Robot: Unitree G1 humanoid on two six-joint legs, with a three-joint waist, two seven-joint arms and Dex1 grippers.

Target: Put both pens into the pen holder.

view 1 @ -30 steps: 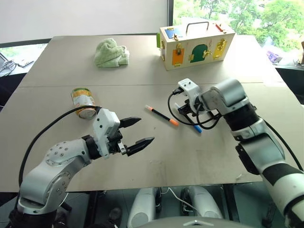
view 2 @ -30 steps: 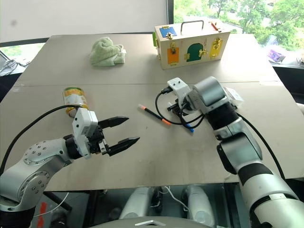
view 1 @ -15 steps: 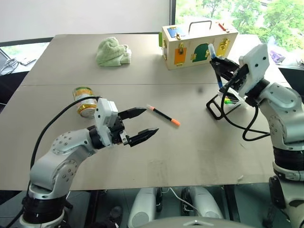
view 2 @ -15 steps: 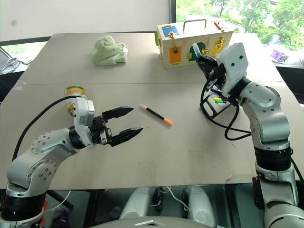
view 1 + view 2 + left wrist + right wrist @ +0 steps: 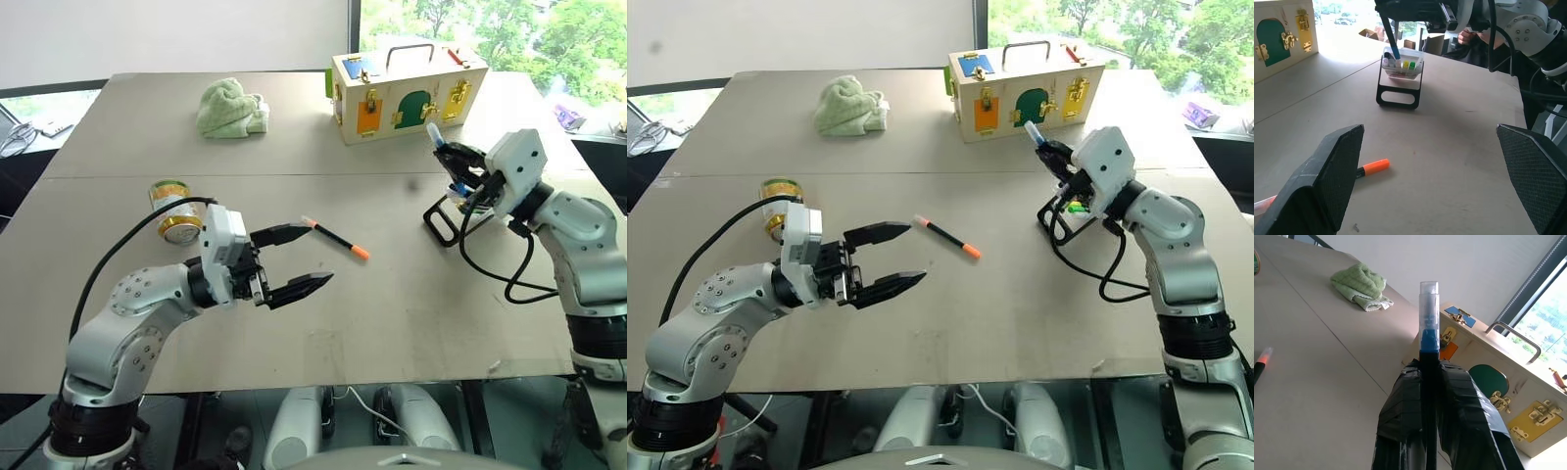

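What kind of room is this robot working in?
Probably an office or lab used for testing: a large table beside a window with trees outside, set with practice props such as a wooden latch box and a pen holder.

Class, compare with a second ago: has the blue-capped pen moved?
Yes. The blue-capped pen, clamped in the right end effector, left the table and rose toward the wooden latch box, above the pen holder.

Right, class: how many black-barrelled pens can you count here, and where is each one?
2. The orange-capped pen lies on the table ahead of the left gripper. The blue-capped pen is pinched in the right gripper's fingers above the pen holder; more may be hidden there.
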